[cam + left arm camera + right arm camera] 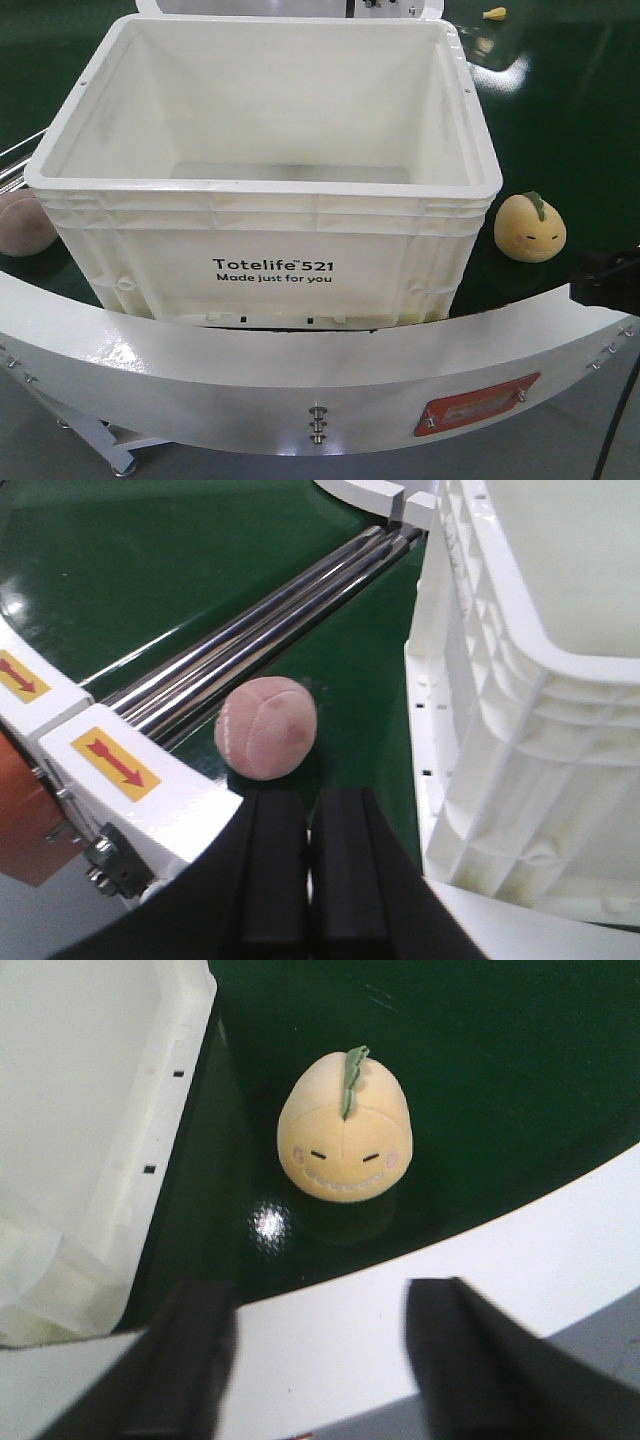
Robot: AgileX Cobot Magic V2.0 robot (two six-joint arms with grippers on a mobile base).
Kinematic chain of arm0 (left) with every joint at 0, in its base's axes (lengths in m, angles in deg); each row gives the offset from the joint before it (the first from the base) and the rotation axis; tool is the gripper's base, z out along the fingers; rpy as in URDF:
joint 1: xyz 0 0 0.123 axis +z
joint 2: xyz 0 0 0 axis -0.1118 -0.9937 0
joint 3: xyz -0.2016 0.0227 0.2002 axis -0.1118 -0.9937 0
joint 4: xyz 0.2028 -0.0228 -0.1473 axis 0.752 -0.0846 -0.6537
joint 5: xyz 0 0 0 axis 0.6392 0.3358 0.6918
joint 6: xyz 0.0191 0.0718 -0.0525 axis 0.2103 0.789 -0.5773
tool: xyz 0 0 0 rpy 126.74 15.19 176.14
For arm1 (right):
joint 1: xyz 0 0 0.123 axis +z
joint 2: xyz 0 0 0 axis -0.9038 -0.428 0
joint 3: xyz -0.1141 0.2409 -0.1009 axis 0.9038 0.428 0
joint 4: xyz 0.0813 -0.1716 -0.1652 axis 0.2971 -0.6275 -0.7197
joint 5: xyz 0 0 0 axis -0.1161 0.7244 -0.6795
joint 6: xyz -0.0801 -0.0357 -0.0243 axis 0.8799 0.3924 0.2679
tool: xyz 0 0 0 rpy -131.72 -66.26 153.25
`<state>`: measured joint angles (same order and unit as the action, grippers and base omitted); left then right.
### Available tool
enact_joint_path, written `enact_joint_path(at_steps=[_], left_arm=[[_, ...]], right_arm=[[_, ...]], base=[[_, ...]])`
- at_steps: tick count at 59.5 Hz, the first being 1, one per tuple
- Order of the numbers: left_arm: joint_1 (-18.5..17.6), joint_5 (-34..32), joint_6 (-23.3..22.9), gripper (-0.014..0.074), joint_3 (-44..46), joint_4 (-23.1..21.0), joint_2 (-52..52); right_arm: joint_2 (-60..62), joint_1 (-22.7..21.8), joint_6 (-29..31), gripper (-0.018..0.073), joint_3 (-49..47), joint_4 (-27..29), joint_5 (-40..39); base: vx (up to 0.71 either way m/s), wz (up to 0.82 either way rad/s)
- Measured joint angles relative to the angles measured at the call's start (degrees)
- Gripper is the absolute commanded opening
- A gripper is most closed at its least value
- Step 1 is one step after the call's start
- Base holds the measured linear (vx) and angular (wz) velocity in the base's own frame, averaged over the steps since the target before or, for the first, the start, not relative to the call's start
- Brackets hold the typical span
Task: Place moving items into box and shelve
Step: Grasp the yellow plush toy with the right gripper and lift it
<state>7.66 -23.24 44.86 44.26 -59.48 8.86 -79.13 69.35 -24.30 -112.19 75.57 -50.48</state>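
Two plush fruits flank one white Totelife crate [270, 230]: yellow-orange leafed fruit [530, 228] right-centre, pinkish-brown ball [22, 225] left edge; left end effector [310, 860] narrow, right end effector [322, 1305] wide.

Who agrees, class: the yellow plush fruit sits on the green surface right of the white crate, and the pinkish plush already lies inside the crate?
Not quite. The pinkish plush lies outside the crate, on the green surface at its left side, as the left wrist view shows. The yellow plush does sit right of it.
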Motion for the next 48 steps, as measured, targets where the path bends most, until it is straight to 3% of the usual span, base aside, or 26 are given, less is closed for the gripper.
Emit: enact_joint_path(at_steps=[8, 16, 23, 34, 48], left_arm=[[0.0, 0.05, 0.0, 0.0524, 0.0, 1.49, 0.0], [0.0, 0.05, 0.0, 0.0615, 0.0, 1.71, 0.0], [0.0, 0.05, 0.0, 0.061, 0.0, 1.71, 0.0], [0.0, 0.12, 0.0, 0.0577, 0.0, 1.71, 0.0], [0.0, 1.74, 0.0, 0.0573, 0.0, 1.71, 0.0]], right_arm=[[-3.49, 0.0, -2.38, 0.0706, -0.53, -0.58, -2.61], [-9.5, 0.0, -7.22, 0.0694, -4.1, -4.46, -2.11], [-16.61, 0.0, -11.51, 0.0683, -9.09, -7.8, -0.88], [-28.98, -0.64, -13.05, 0.0683, -18.63, -7.71, 5.44], [-42.85, -3.8, -4.59, 0.0679, -28.87, -0.65, 8.0]], base=[[0.0, 0.0], [0.0, 0.0], [0.0, 0.0], [0.0, 0.0], [0.0, 0.0]])
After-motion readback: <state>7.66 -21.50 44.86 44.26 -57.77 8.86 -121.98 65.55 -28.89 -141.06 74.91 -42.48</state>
